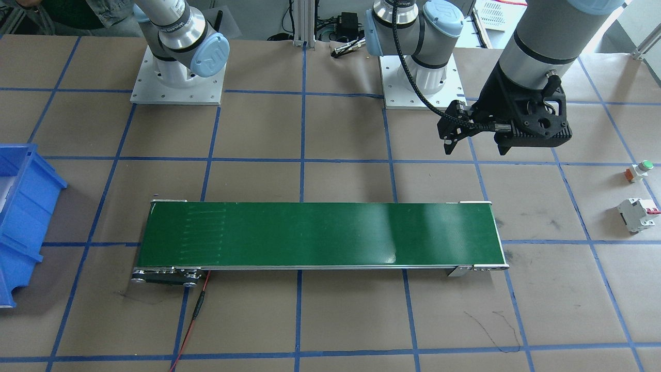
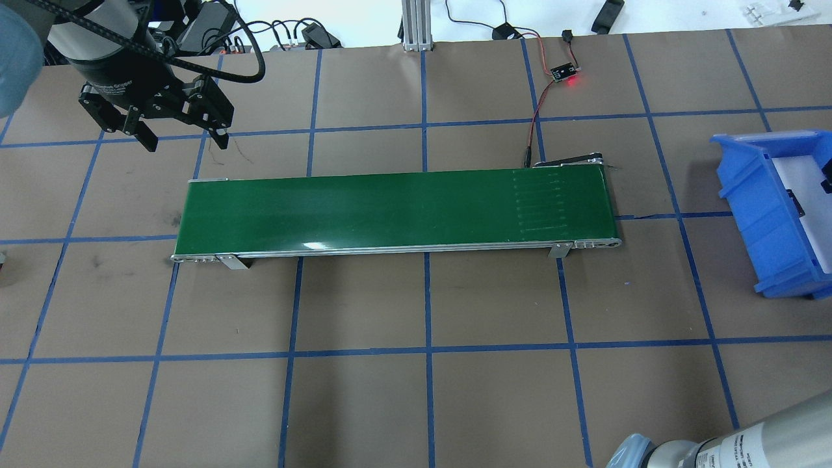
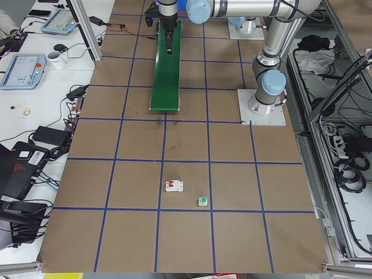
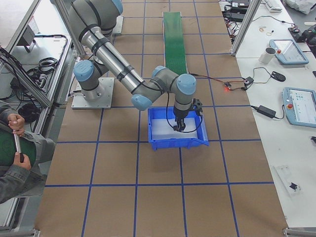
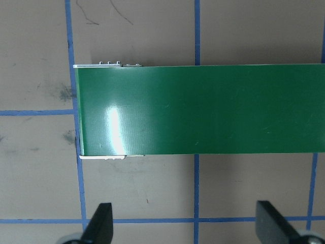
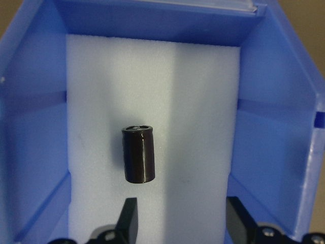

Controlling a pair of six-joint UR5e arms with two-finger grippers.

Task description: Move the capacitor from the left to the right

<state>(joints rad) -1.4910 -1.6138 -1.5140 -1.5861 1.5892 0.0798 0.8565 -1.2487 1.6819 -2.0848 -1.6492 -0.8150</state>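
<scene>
Held the left hand (image 2: 186, 142) high over the left part of the tabletop (image 2: 364, 312), pointed straight down, its two fingers (image 5: 103, 223) spread wide apart with only air between. Stood the left forearm (image 1: 542, 41) steeply above the wrist, leaning slightly. Stretched the right arm (image 4: 116, 69) out long and low toward the right end, elbow folded, last joints turned over. Aimed the right hand (image 6: 183, 211) straight down too, its fingers (image 6: 130, 218) parted and holding nothing.
</scene>
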